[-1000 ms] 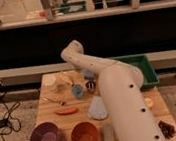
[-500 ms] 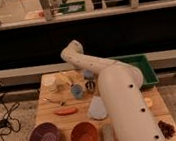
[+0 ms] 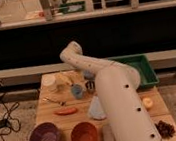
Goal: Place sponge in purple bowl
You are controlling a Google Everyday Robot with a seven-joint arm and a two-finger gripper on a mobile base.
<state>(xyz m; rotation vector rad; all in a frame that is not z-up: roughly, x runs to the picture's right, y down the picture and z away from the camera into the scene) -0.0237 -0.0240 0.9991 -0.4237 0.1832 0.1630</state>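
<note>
1. On the near left corner of the wooden counter (image 3: 48, 115) stands the purple bowl (image 3: 44, 138), upright, its inside paler and glossy.
2. Just right of it, along the same front edge, sits an orange-red bowl (image 3: 85, 136). Right of that lies a long grey block (image 3: 108, 136), set lengthways toward the edge.
3. The sponge (image 3: 77, 91), small and blue-grey, rests on the counter toward the back middle. It is well apart from the purple bowl, behind it and to its right.
4. The pincer (image 3: 90, 86), hidden behind the arm, hangs low over the counter. Its fingers stand apart and clamp nothing; whether it touches the sponge cannot be told.
5. The white arm (image 3: 120, 105) rises thick from the lower right, bends at an elbow above the counter's back edge and hides much of the right half.
6. A pale blue-grey folded cloth (image 3: 95, 109) lies against the arm's left side, between the pincer and the orange-red bowl. Left of the cloth lies a slim red-orange thing (image 3: 65, 110).
7. A green bin (image 3: 144, 68) sits at the back right, beyond the arm. A small yellowish thing (image 3: 147, 102) and a dark clump (image 3: 165, 128) lie on the right edge, and a pale round thing (image 3: 63, 80) lies at the back left.
</note>
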